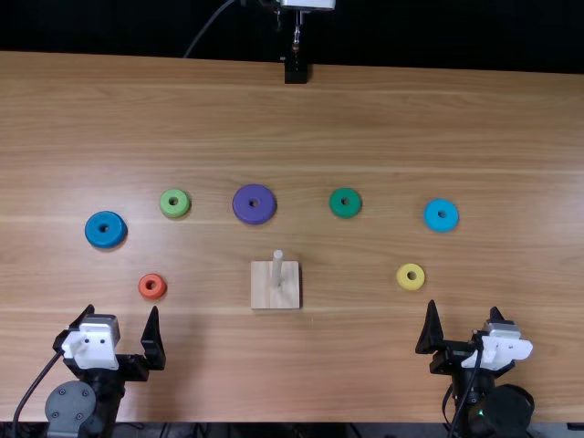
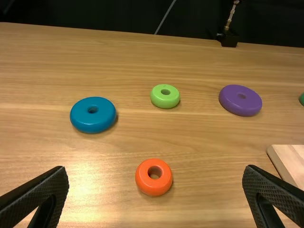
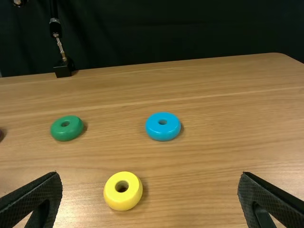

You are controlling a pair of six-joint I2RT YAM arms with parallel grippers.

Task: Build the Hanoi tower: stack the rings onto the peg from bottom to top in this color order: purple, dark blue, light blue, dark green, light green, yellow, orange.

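My left gripper [image 1: 125, 324] is open at the near left, short of the orange ring [image 1: 152, 286]; my right gripper [image 1: 464, 319] stands open near the yellow ring [image 1: 411, 276]. A bare peg [image 1: 277, 265] rises from its square wooden base [image 1: 263, 294]. Behind lie the dark blue ring [image 1: 106, 230], light green ring [image 1: 174, 203], purple ring [image 1: 255, 203], dark green ring [image 1: 345, 203] and light blue ring [image 1: 441, 215], all flat. From the wrists, the left gripper [image 2: 156, 197] has the orange ring [image 2: 154, 185] beyond its spread fingers, the right gripper [image 3: 149, 199] the yellow ring [image 3: 113, 194].
A black stand [image 1: 296, 71] is at the table's far edge, with a cable beside it. Wood surface of the table [image 1: 365, 119] extends behind the row of rings.
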